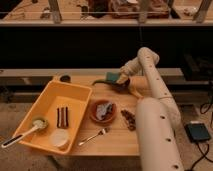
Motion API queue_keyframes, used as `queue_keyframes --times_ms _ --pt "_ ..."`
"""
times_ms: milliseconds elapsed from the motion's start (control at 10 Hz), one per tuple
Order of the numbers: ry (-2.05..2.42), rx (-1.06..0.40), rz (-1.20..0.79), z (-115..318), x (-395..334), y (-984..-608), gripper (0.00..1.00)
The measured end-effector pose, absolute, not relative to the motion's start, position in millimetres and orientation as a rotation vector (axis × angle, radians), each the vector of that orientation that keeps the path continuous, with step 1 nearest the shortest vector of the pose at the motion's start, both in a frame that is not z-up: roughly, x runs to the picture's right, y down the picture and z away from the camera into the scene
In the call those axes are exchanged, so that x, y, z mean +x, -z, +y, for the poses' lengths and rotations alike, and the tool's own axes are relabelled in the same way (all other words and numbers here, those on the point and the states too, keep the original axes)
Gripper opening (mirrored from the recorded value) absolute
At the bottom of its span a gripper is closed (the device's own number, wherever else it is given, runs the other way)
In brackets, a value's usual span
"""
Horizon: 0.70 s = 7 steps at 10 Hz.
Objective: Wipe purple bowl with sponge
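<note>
Partly hidden behind the far rim of the yellow bin (75, 88), the purple bowl (65, 78) sits at the far left corner of the tabletop (112, 142). Only its dark round upper part shows, and its inside cannot be made out. Well apart from it, near the middle of the far edge, the gripper (116, 80) holds the sponge (112, 76), closed on it from the right and from above. The sponge's teal top faces up and its long axis runs roughly along the far edge. Its underside is covered by a dark shape. A thin dark shape (98, 82) juts left from beneath it, and what it is cannot be told.

The white arm (152, 117) rises from the near right corner, covers the right edge of the tabletop and is cut off at the bottom. Just right of the gripper a yellow chunk (134, 92) peeks out beside the arm.

At the middle of the tabletop stands a reddish-brown bowl (103, 111) with bluish-grey stuff inside. A fork (94, 135) lies toward the near edge and a brown crumbly heap (129, 119) lies to the bowl's right. The bin, on the left side, holds a small greenish cup with a pale handle (38, 123), a dark ribbed piece (62, 116) and a white round tub (60, 138).
</note>
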<state>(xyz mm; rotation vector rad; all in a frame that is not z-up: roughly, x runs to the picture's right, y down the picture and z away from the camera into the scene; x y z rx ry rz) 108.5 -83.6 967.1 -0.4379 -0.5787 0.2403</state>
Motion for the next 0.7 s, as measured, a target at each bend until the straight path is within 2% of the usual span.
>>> queue_keyframes --times_ms 700 --pt "-0.182 -0.479 -0.577 -64.1 134.8 -953.9 0.0"
